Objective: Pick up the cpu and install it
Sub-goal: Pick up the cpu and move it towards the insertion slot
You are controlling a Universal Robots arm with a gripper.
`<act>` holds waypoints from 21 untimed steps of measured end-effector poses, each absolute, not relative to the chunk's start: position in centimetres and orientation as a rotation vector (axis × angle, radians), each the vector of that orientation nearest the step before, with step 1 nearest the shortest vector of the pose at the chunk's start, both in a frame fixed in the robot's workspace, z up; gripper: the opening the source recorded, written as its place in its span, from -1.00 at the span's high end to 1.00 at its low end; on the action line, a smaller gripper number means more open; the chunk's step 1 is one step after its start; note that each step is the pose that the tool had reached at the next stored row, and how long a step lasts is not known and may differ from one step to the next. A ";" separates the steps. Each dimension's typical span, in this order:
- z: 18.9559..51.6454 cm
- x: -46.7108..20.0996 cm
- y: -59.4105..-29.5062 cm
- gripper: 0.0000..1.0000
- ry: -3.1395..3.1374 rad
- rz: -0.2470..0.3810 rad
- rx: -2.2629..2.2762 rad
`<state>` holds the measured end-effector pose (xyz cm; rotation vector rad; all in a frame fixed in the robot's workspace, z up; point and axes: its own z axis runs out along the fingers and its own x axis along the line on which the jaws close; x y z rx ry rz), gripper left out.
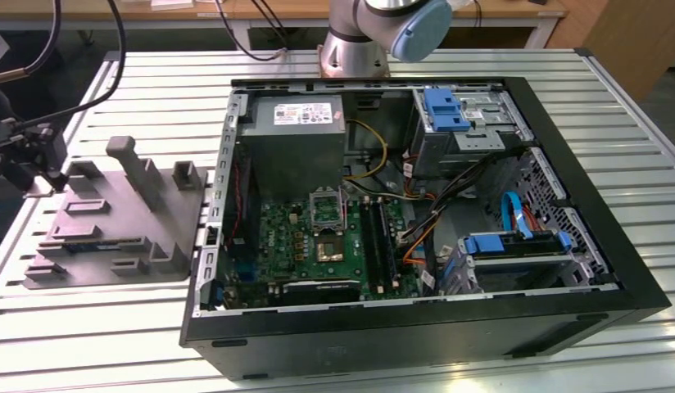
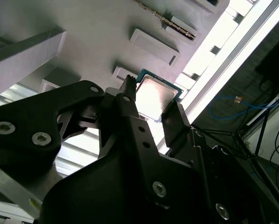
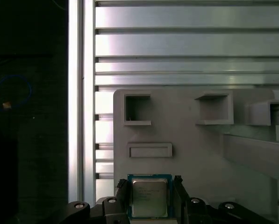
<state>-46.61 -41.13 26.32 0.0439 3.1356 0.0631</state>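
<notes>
The cpu [image 3: 149, 197] is a small square chip with a pale metal top and a green rim. It sits between the two black fingers of my gripper [image 3: 150, 199], which is opening at its opposite edges. In the second wrist view the cpu [image 2: 154, 95] shows bright between the fingertips [image 2: 128, 91] of the gripper [image 2: 148, 101], just over the grey moulded tray [image 2: 92, 42]. In the exterior view my gripper [image 1: 33, 168] is at the left edge of the tray [image 1: 108, 237], at the exterior view's left.
An open computer case [image 1: 425, 327] lies on the slatted aluminium table [image 1: 86, 327], at the tray's right in the exterior view. Its green motherboard [image 1: 305, 246] carries the black socket [image 1: 330, 249] with its metal frame raised. Cables, drive cages and the arm's base [image 1: 354, 49] stand around it.
</notes>
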 end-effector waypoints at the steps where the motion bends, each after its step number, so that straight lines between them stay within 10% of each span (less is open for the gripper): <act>1: 26.3 -46.6 -41.1 0.06 3.136 0.063 0.044; 21: 27.5 -46.6 -41.1 0.06 3.136 0.054 0.044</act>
